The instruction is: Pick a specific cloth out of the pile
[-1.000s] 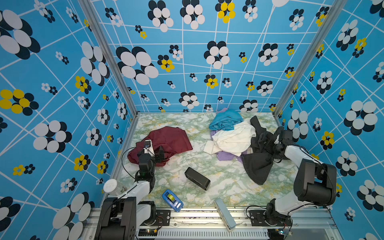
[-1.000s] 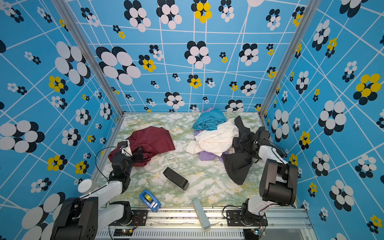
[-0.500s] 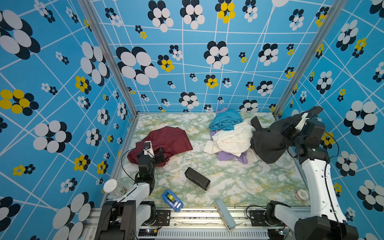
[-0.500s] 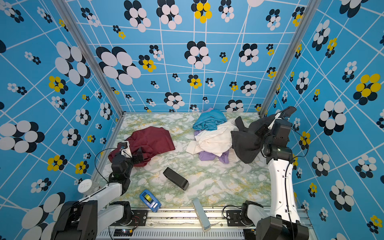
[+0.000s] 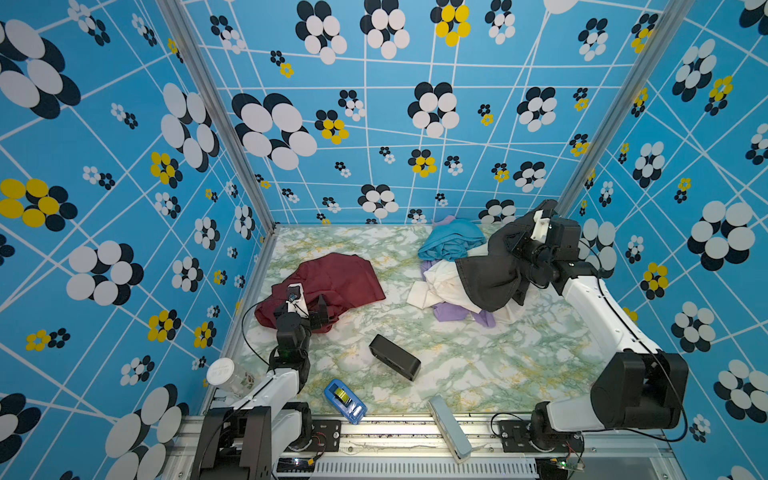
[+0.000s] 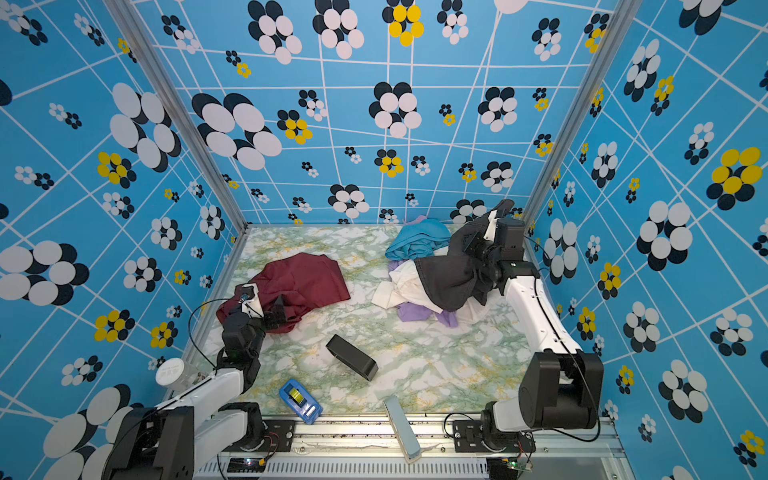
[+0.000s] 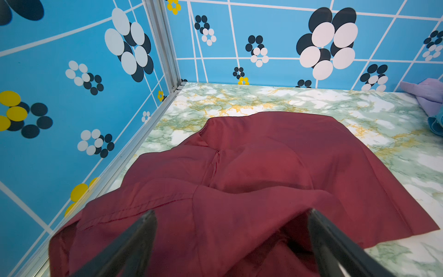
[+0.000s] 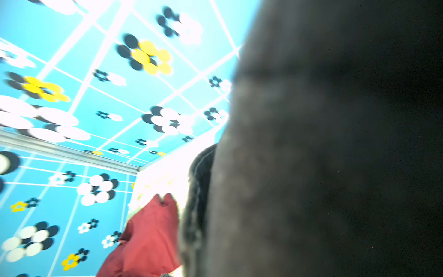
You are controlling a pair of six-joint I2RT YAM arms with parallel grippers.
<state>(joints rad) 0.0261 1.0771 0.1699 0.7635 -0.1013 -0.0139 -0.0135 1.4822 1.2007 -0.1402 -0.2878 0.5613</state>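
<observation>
Far right on the marble tabletop [image 5: 478,365], the pile [image 5: 440,282] sits heaped, its charcoal garment [image 5: 490,278] lifted in the right gripper [image 5: 521,247], pinched in its jaws and hanging. Well apart, left side, the maroon cloth [image 5: 345,278] lies under the left gripper [image 7: 231,215], jaws spread wide, clamping nothing.

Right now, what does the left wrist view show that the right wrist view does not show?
Only the left wrist view: the left gripper, its fingers wide apart over the fabric, and a corner of a lavender garment. Only the right wrist view: a charcoal-black garment, blurred and very close, covering more than half of the picture. Both: the maroon cloth and the blue flowered walls.
</observation>
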